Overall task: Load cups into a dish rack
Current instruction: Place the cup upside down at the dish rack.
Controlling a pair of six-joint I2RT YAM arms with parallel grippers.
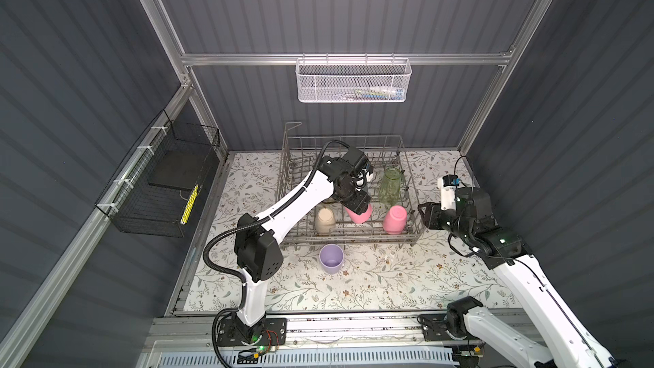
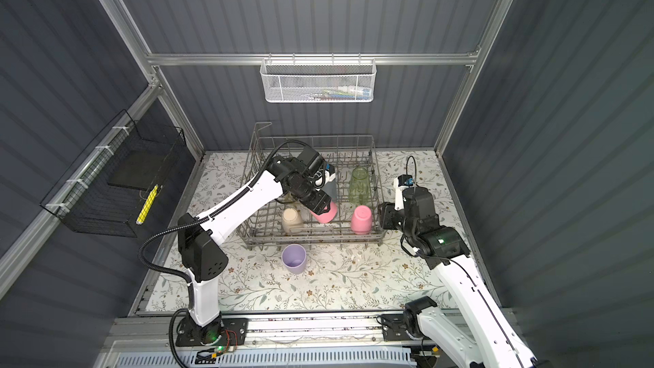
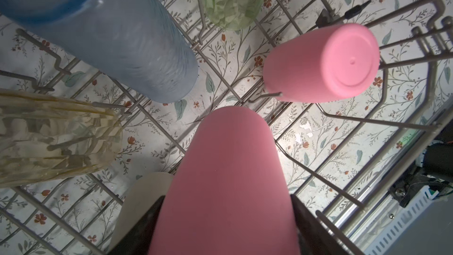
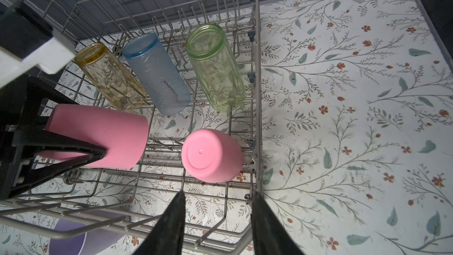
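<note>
Dark grey ribbed wall panels (image 1: 336,12) on three sides, aluminium frame rails (image 1: 247,59) at the joints, white mesh basket (image 1: 318,83) hung on the back rail, black wire basket (image 1: 148,221) on the left wall, desk (image 1: 389,277) in pale floral covering, metal track (image 1: 354,327) along its front edge

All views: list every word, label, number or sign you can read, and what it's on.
Nothing legible in any view.
Items in the white basket: print too blurred to read.
Yellow strip in the black basket: marks too small to read.
</note>
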